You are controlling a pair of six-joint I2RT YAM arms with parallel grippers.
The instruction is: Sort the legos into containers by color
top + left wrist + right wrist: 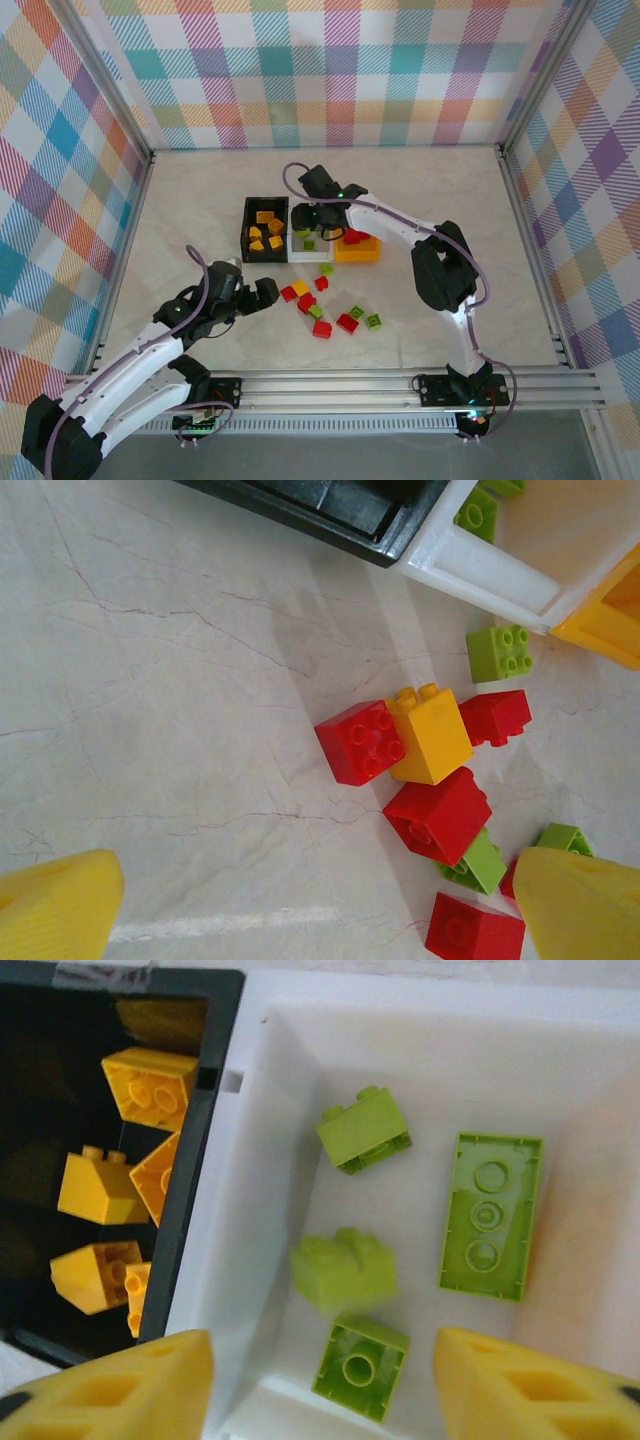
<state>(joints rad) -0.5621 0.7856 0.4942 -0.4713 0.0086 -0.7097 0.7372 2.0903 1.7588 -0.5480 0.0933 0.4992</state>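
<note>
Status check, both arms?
Left gripper open over loose legos. Right gripper open above white bin, green bricks inside. No obstruction seen.

Three small open-topped rectangular plastic bins stand side by side. The black bin (246, 230) holds yellow-orange studded bricks (150, 1085), the white bin (240, 1220) holds lime green bricks (365, 1130), and the orange bin (357, 255) holds a red brick (352, 237). Loose bricks (430, 738) in all three colours lie scattered just in front of them, some touching.

The pale marbled table (200, 190) carries three bins in a touching row: the black bin (247, 235) on the left, the white bin (303, 257) in the middle, the orange bin (357, 254) on the right. Near them, towards the arms, lie loose bricks (347, 322) in red and green, some touching, and one yellow brick (301, 288).
</note>
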